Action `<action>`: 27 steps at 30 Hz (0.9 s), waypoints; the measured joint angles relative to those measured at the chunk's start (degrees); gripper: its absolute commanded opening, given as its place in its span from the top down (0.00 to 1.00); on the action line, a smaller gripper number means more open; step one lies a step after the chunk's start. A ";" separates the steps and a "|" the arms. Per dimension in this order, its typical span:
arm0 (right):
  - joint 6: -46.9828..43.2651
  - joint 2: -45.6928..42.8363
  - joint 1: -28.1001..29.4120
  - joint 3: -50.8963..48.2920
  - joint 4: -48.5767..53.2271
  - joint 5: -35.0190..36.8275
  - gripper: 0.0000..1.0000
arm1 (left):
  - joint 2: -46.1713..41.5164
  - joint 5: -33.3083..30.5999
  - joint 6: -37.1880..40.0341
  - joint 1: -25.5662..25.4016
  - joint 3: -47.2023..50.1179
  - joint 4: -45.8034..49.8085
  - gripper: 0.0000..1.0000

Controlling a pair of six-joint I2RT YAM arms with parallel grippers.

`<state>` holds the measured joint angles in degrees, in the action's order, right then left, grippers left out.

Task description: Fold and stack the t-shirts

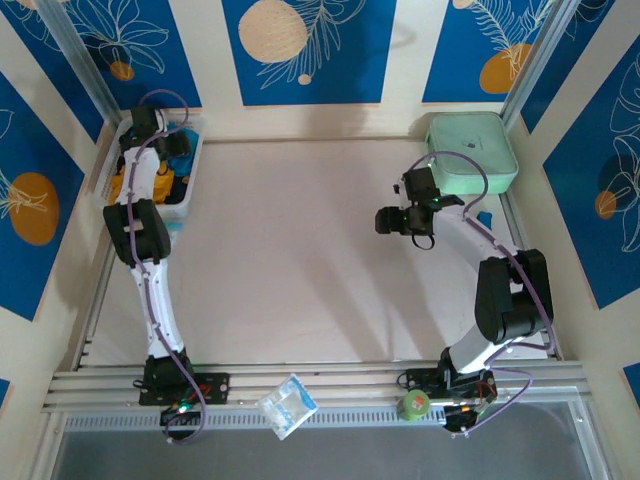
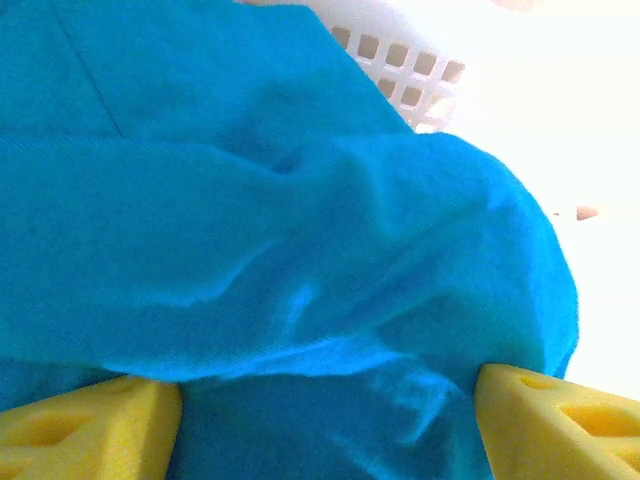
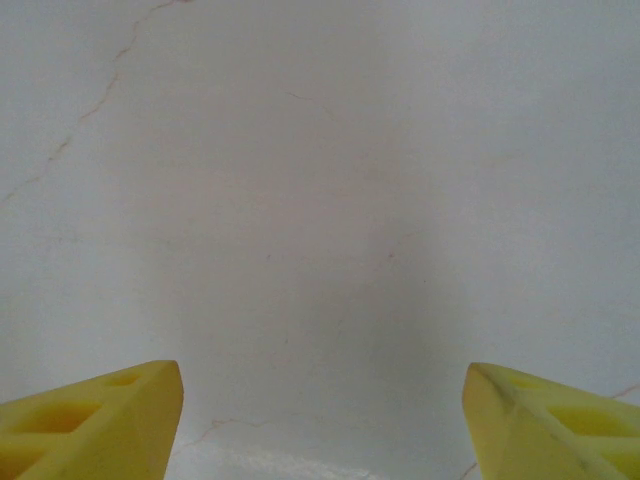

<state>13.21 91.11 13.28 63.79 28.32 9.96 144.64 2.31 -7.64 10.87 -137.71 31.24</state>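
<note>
Now, the teal-blue t-shirt lies bunched in the white basket. The left gripper, jaws open astride it, should sink onto one fold before closing. The right gripper hangs open over the table.

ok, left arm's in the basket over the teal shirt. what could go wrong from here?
1. The left jaws stand open astride a bunched fold of the teal shirt; closing here may pinch several layers, so it could lift as a wad.
2. The white basket wall sits close behind; a snagged pull might drag it.
</note>
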 measured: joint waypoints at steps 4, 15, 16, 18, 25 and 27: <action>-0.33 -0.02 0.81 0.39 0.90 0.35 0.31 | 1.64 -0.39 -0.37 0.00 -1.49 -0.42 0.73; -0.28 -3.98 1.51 0.48 2.84 0.55 0.34 | -1.46 1.60 -2.12 -0.07 -1.40 0.20 1.00; -0.26 -5.07 1.60 0.48 2.84 0.52 0.34 | -3.28 1.99 -2.25 -0.11 -1.29 0.61 1.00; -0.07 -7.19 1.77 0.48 2.75 0.44 0.34 | -7.67 2.73 -2.45 -0.24 -1.07 1.22 1.00; 0.98 -13.31 1.77 -1.07 2.43 -0.70 0.34 | -29.11 6.47 -3.50 -1.05 2.80 0.02 1.00; 1.22 -14.73 1.77 -1.84 2.45 -1.07 0.33 | -34.69 6.97 -4.07 -1.51 5.62 -0.28 1.00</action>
<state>14.44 76.38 15.05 61.95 30.76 8.88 109.95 9.28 -11.70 9.37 -132.09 30.96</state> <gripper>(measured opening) 0.664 0.059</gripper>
